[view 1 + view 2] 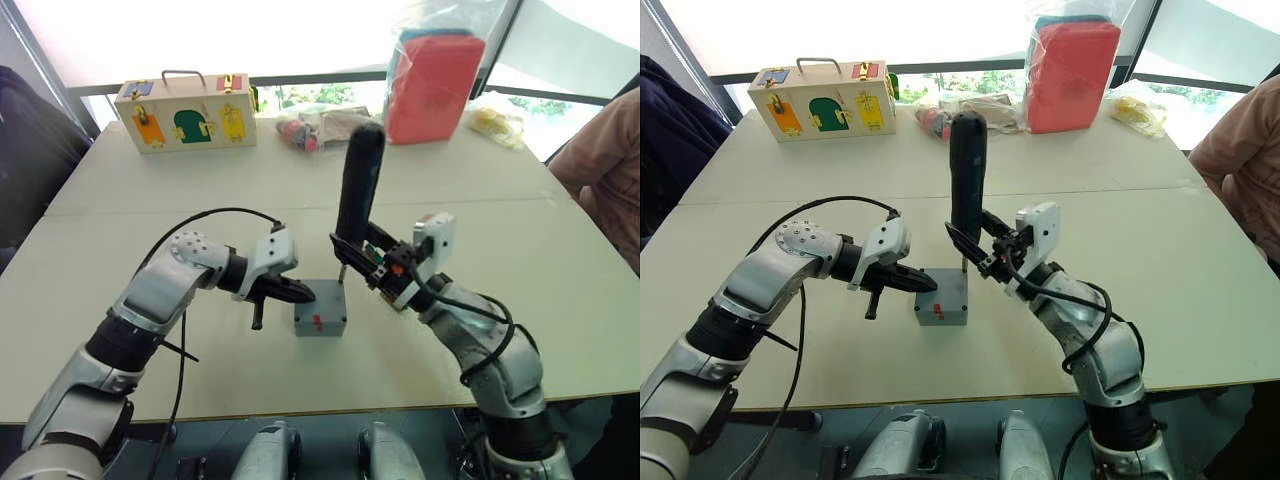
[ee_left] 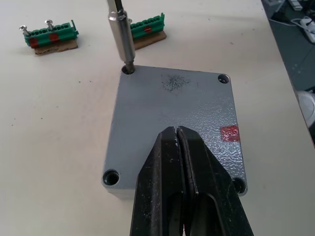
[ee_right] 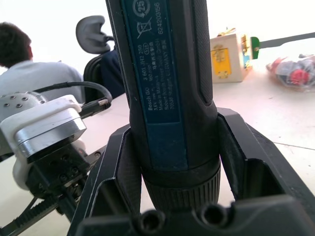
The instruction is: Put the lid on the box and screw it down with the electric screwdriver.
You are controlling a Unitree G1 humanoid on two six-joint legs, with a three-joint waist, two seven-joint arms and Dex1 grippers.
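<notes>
Centre of the frame, the right gripper (image 1: 362,258) is clamping the electric screwdriver (image 1: 358,180) upright, bit in a corner hole of the lid (image 2: 172,123) on the box (image 1: 320,315); the left gripper (image 1: 300,293), fingers closed together, is pressing the lid

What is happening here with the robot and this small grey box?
The right hand holds the electric screwdriver upright, its bit set in a corner screw hole of the lid, which already sits on the box. The left hand, shut, presses on the lid. The other three corner holes look empty.
</notes>
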